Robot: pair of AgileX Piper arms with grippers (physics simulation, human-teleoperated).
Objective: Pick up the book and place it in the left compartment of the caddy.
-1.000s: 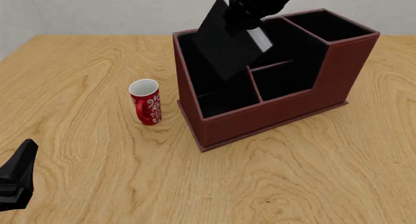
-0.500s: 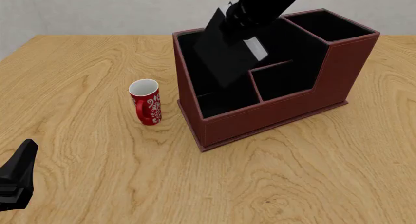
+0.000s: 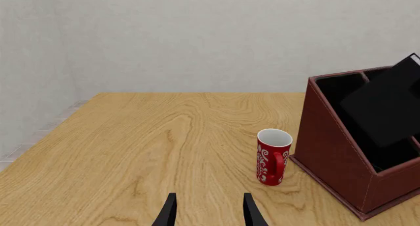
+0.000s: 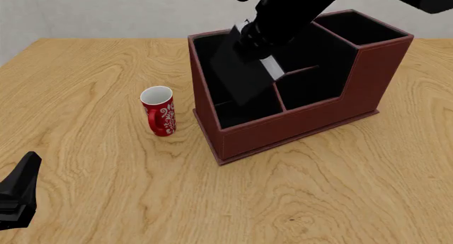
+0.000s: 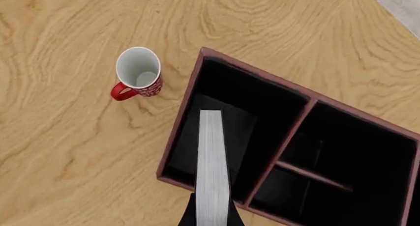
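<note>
The book (image 4: 244, 74) is held in the air by the right gripper (image 4: 258, 34), tilted, with its lower corner already sunk below the rim of the caddy (image 4: 297, 127) and inside the left compartment (image 4: 230, 111). The jaws are pinched on the book near its top; in the right wrist view the white page edges (image 5: 213, 162) are seen running straight out between them, over the slot. Lifting and carrying are judged done; what is left is lowering the book to the slot floor and letting it go.

In the front view the slot's outer wall lies at 9 o'clock of the book and the divider (image 4: 277, 93) at 3 o'clock; the right wrist view shows a little black lining on both sides of the page edges, so room is judged tight sideways and freer along the slot's length. The tilt would need to be kept clear of the divider.

The mug (image 4: 158, 110) stands on the worktop (image 4: 92, 74) at 9 o'clock of the caddy, near but apart. The left gripper (image 3: 208, 213) hovers low with its jaws spread and empty, well apart from both.
</note>
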